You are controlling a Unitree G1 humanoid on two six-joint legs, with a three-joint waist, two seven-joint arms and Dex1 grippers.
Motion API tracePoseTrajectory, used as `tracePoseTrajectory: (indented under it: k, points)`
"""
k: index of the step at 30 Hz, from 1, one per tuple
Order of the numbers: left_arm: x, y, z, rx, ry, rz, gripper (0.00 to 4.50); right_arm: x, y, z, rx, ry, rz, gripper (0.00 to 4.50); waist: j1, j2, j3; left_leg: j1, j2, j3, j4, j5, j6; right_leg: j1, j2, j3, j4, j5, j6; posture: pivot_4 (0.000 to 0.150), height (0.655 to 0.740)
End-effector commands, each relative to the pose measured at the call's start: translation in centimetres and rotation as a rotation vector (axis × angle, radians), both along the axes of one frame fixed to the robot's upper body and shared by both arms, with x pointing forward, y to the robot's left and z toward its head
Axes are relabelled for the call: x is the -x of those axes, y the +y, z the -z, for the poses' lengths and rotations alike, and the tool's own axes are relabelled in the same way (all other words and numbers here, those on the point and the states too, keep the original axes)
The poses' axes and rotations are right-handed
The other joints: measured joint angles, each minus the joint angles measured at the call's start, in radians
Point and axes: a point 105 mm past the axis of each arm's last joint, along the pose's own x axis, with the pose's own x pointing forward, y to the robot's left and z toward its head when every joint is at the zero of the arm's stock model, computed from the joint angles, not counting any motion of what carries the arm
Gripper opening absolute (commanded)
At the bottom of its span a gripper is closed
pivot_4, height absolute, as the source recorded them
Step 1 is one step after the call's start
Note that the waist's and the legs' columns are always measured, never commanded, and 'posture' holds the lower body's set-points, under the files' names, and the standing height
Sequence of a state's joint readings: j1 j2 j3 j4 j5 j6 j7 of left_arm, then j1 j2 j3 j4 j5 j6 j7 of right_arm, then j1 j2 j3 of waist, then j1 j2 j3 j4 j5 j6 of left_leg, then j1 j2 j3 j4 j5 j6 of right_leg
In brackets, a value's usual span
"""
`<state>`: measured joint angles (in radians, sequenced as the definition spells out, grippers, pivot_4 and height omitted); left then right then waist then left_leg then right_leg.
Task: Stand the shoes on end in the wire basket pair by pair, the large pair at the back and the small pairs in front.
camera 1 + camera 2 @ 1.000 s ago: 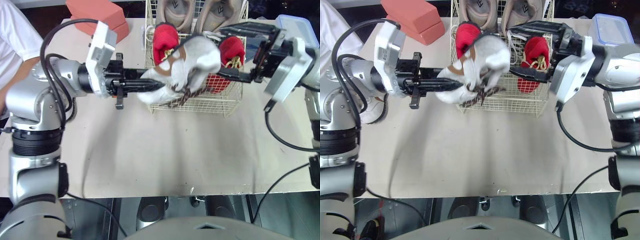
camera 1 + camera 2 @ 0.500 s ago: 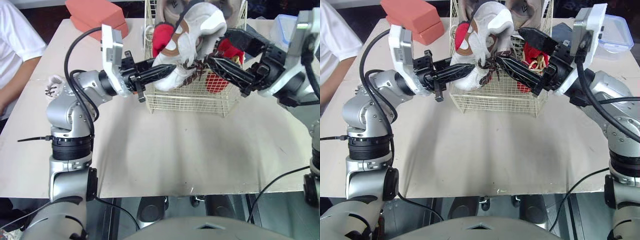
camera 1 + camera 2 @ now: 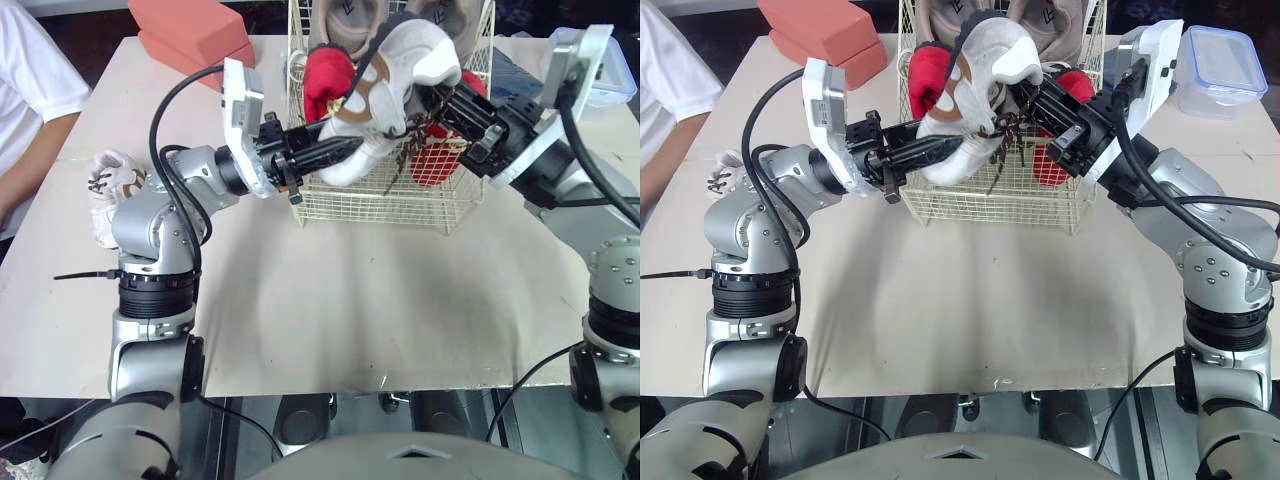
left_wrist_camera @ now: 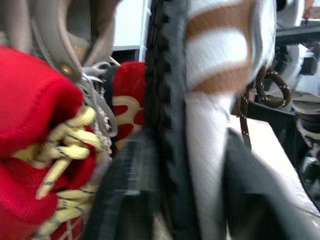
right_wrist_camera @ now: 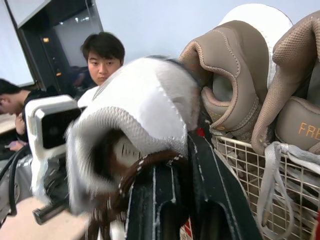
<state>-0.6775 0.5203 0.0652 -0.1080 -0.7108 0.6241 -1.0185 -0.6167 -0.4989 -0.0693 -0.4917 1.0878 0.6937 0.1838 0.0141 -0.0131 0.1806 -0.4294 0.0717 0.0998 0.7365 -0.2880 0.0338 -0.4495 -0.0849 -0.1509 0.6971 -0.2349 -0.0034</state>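
A white shoe [image 3: 395, 80] with brown trim and brown laces hangs heel-up over the wire basket [image 3: 380, 205]. My left gripper [image 3: 345, 150] grips its lower part; in the left wrist view the black sole [image 4: 167, 100] sits between the fingers [image 4: 127, 190]. From the other side my right gripper [image 3: 432, 105] is shut on the shoe's laced upper [image 5: 145, 115]. Two small red shoes [image 3: 328, 80] [image 3: 440, 160] stand in the basket's front. The large beige pair [image 3: 350, 20] stands at the back. A second white shoe [image 3: 110, 180] lies on the table at the left.
Two salmon boxes [image 3: 190, 30] lie at the back left of the table. A lidded plastic container [image 3: 1210, 55] is at the back right. A person in a white shirt [image 3: 25, 90] stands by the table's left edge.
My right gripper has shut on the white shoe. Both arms have kept the shoe over the basket, turning it heel-up.
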Motion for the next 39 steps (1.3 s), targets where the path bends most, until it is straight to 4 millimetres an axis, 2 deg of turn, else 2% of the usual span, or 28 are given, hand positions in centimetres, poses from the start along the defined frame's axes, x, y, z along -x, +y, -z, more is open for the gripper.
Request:
tracePoseTrajectory:
  k: [1, 2, 3, 8, 13, 16, 21, 26, 29, 35, 36, 39]
  points:
    - [0.5, -0.2, -1.4, -0.007, -0.081, 0.005, 3.68, 1.2, -0.1, -2.1, -0.037, -0.083, 0.008, 0.0, 0.0, 0.0, 0.0, 0.0, 0.0, 0.0, 0.0, 0.0, 0.0, 0.0, 0.0, 0.0, 0.0, 0.0, 0.0, 0.15, 0.686]
    - [0.3, -0.2, -1.5, -0.009, -0.101, -0.014, 4.19, 1.3, -0.1, -2.2, -0.04, -0.088, 0.013, 0.0, -0.001, 0.0, 0.0, 0.0, 0.0, 0.0, 0.0, 0.0, 0.0, 0.0, 0.0, 0.0, 0.0, 0.0, 0.0, 0.15, 0.686]
    - [0.2, 0.0, -1.7, -0.014, -0.112, -0.027, 4.36, 1.4, -0.3, -2.5, -0.051, -0.093, 0.025, 0.0, -0.001, 0.0, 0.0, 0.0, 0.0, 0.0, 0.0, 0.0, 0.0, 0.0, 0.0, 0.0, 0.0, 0.0, 0.0, 0.15, 0.686]
    - [2.2, 1.2, -2.2, -0.081, -0.145, 0.02, 4.36, 2.5, -1.1, -2.7, -0.055, -0.125, 0.125, 0.0, -0.003, 0.0, 0.0, 0.0, 0.0, 0.0, 0.0, 0.0, 0.0, -0.001, 0.0, 0.0, 0.0, 0.0, 0.0, 0.15, 0.686]
    - [3.9, 1.7, -2.7, -0.167, -0.148, 0.045, 4.36, 3.1, -2.4, -2.4, 0.055, -0.191, 0.28, 0.0, 0.0, 0.0, 0.0, 0.0, 0.0, 0.0, -0.001, 0.0, 0.0, -0.001, 0.0, 0.0, -0.001, 0.0, 0.0, 0.15, 0.686]
    - [4.5, 1.5, -2.8, -0.235, -0.154, 0.052, 4.36, 3.3, -2.9, -0.6, 0.202, -0.208, 0.376, 0.0, 0.002, 0.0, 0.0, 0.0, 0.0, 0.0, -0.001, 0.0, 0.0, -0.001, 0.0, 0.0, -0.001, 0.0, 0.0, 0.15, 0.686]
    - [4.8, 1.2, -1.8, -0.331, -0.126, 0.057, 4.36, 2.8, -3.7, 1.7, 0.298, -0.199, 0.524, 0.0, -0.001, 0.0, 0.0, 0.0, 0.0, 0.0, -0.001, 0.0, 0.0, -0.001, 0.0, 0.001, -0.001, -0.002, 0.003, 0.15, 0.686]
    - [5.1, 1.0, -1.6, -0.34, -0.111, 0.062, 4.36, 1.9, -4.5, 2.7, 0.334, -0.192, 0.646, 0.0, -0.001, 0.0, 0.0, 0.0, 0.0, 0.0, -0.001, 0.0, 0.0, -0.001, 0.001, 0.001, 0.0, -0.002, 0.003, 0.15, 0.686]
    - [5.3, 1.0, -1.5, -0.342, -0.107, 0.059, 4.36, 1.7, -4.6, 3.1, 0.335, -0.174, 0.658, 0.0, 0.0, 0.0, 0.0, 0.0, 0.0, 0.0, -0.001, 0.0, 0.0, -0.001, 0.001, 0.001, -0.001, -0.002, 0.004, 0.15, 0.686]
    - [5.5, 1.0, -1.5, -0.337, -0.101, 0.051, 4.36, 1.3, -4.2, 6.2, 0.435, -0.051, 0.616, 0.0, 0.0, 0.0, 0.0, 0.0, 0.0, -0.001, -0.001, 0.0, 0.0, -0.001, 0.001, 0.001, -0.001, -0.002, 0.004, 0.15, 0.686]
    - [5.5, 1.0, -1.5, -0.337, -0.101, 0.049, 4.5, 1.2, -4.3, 6.5, 0.442, -0.037, 0.618, 0.48, 0.0, 0.0, 0.0, 0.0, 0.0, 0.0, -0.001, 0.0, 0.0, -0.001, 0.001, 0.001, -0.001, -0.002, 0.004, 0.15, 0.686]
    - [5.6, 0.9, -1.5, -0.338, -0.1, 0.049, 4.5, 0.8, -4.7, 7.0, 0.438, 0.009, 0.629, 1.22, -0.001, 0.0, 0.0, 0.0, 0.0, 0.0, -0.001, 0.0, 0.0, -0.001, 0.001, 0.001, -0.001, -0.002, 0.004, 0.15, 0.686]
